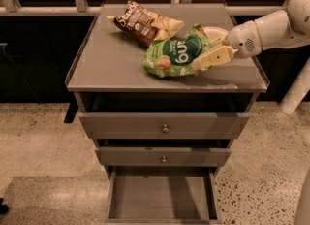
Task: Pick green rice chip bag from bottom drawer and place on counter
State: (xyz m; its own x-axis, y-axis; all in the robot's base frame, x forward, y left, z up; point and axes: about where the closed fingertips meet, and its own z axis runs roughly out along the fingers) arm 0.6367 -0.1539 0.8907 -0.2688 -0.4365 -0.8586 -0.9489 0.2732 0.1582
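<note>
The green rice chip bag (175, 56) lies on the counter (111, 64), right of its middle, with the dark green label facing up. My gripper (214, 44) is at the bag's right end, low over the counter. Its fingers (213, 58) stand apart on either side of that end, open. The white arm reaches in from the right. The bottom drawer (162, 195) is pulled out below, and its grey floor is bare.
A brown-and-cream chip bag (143, 21) lies at the back of the counter, touching the green bag's far side. Two knobbed drawers (164, 128) above the bottom one are shut. A railing and dark windows run behind the cabinet. Speckled floor surrounds it.
</note>
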